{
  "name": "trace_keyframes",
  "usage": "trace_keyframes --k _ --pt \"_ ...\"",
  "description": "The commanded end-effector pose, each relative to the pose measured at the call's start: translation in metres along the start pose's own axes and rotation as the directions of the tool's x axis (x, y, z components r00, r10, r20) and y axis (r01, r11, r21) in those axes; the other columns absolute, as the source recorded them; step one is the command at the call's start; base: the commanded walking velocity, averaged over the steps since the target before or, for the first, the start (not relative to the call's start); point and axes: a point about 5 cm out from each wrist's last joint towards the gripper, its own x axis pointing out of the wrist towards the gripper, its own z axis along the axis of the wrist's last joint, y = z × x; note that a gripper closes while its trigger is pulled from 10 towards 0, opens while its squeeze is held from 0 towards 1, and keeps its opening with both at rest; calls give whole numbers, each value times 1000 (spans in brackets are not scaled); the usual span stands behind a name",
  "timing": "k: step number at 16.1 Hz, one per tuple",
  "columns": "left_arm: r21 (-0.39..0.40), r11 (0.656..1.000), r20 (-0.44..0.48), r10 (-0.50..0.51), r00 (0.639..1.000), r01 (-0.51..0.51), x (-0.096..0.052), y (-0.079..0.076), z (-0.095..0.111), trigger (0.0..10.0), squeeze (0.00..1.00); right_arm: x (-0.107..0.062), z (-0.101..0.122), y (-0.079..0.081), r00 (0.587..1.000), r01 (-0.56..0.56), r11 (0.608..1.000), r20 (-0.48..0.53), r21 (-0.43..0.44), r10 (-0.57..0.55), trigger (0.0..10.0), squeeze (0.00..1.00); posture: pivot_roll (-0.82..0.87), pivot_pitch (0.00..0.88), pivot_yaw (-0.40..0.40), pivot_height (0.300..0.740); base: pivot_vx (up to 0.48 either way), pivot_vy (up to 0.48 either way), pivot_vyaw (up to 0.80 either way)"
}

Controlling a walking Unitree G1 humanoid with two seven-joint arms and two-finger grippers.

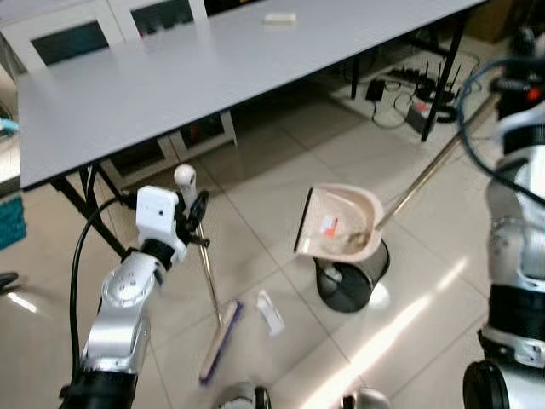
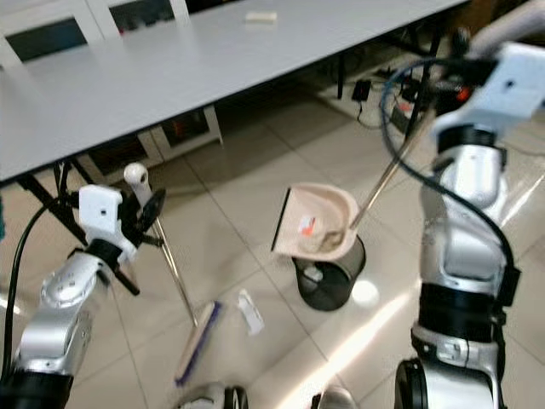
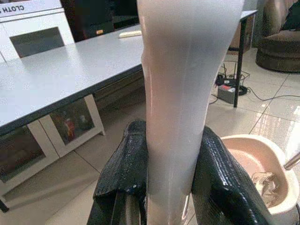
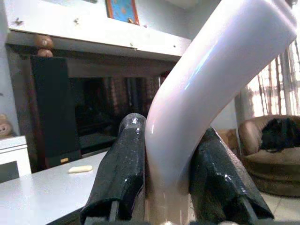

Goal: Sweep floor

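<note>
Left eye view: a pink dustpan (image 1: 341,223) holding debris tilts over a small black bin (image 1: 352,279) on the tiled floor. The right gripper (image 4: 161,180) clamps its long handle. The left gripper (image 3: 166,176) grasps the broom (image 1: 209,294). Tip slowly, keeping the pan's lip above the bin mouth.

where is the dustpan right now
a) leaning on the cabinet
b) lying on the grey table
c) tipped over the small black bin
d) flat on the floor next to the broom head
c: the dustpan, held by its long handle in the right claw, hangs tilted above the small black bin with debris inside it, while the left claw holds the broom, whose head rests on the floor.
</note>
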Motion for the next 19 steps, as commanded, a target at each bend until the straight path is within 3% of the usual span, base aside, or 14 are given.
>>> trace_keyframes --k 1,5,11,13,15,16,17,19 --pt "28 1000 34 -2 999 1 1 3 10 10000 0 1 8 3 998 -4 1000 64 9 3 10000 0 8 104 129 740 0 0 0" --pt "34 999 24 -9 1000 8 -2 5 11 10000 0 4 2 0 992 24 999 121 -24 -21 10000 0 25 117 143 740 0 0 0" --pt "38 999 20 -17 1000 16 -1 6 12 10000 0 4 -3 32 968 -166 975 162 -146 190 10000 0 29 121 140 740 0 0 0" --pt "39 999 18 -23 1000 22 -1 4 12 10000 0 -5 -4 48 942 -246 952 185 -183 279 10000 0 29 117 145 740 0 0 0" --pt "39 999 18 -24 1000 24 -1 4 12 10000 0 -7 -5 51 937 -259 948 189 -187 293 10000 0 29 117 146 740 0 0 0" --pt "39 999 19 -27 999 26 0 4 12 10000 0 -12 -7 59 923 -300 934 186 -193 335 10000 0 28 117 146 740 0 0 0" --pt "40 999 19 -31 999 30 1 3 12 10000 0 -22 -10 72 891 -372 899 181 -232 415 10000 0 25 116 144 740 0 0 0" --pt "38 999 19 -33 999 33 1 2 12 10000 0 -31 -13 85 847 -442 846 169 -299 503 10000 0 25 116 139 740 0 0 0"
